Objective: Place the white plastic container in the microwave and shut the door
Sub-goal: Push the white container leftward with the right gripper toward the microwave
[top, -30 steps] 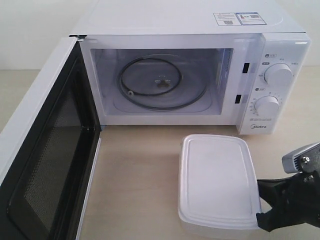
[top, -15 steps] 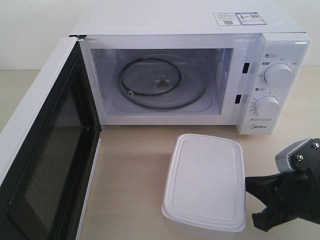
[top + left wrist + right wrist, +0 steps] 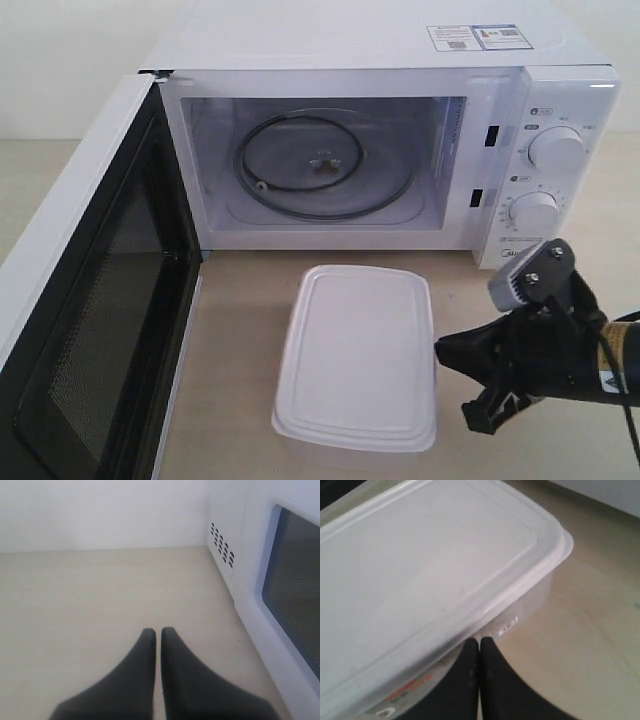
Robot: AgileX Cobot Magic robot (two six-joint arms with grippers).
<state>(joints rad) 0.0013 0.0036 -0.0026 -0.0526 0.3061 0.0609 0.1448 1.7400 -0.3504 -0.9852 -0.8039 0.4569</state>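
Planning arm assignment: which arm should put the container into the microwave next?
Right. The right gripper sits shut at the side of the white plastic container; the left gripper is outside the open door, away from it.

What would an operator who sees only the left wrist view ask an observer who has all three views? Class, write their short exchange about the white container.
Operator: Where is the white plastic container?
Observer: It sits on the table in front of the microwave, below its open cavity, with the lid on.
Operator: Is the right gripper holding it?
Observer: No. The gripper is shut, and its tips rest against the container's side wall just under the lid rim.
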